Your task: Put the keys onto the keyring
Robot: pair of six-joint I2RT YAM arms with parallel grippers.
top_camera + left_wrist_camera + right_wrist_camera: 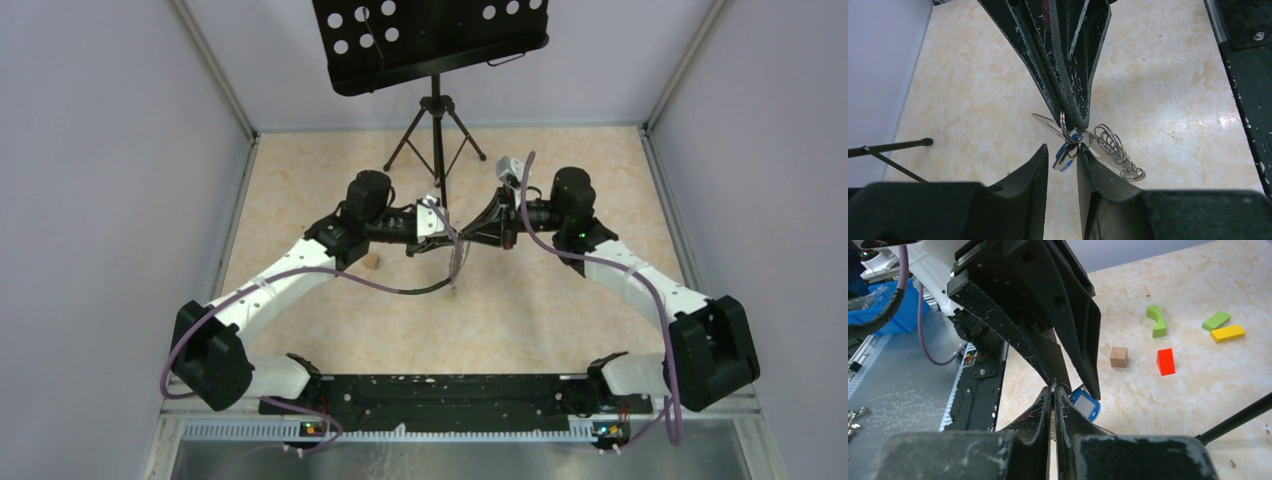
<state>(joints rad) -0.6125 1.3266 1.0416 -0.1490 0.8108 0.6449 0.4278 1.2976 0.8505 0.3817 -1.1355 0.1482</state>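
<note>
- Marbled bench [560, 320], centre: my right gripper [1053, 392] has its jaws pinching the keyring [1062, 125].
- My left gripper [1062, 152] has its jaws apart around the blue key [1086, 405]; threading looks unfinished.

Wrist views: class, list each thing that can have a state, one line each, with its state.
Right gripper: shut on the keyring.
Left gripper: open, blue-tagged key between its fingers.
Keyring: held in the air.
Blue-tagged key: hanging by the keyring.
Chain: dangling loose.
Red block: loose, apart from both grippers.
</note>
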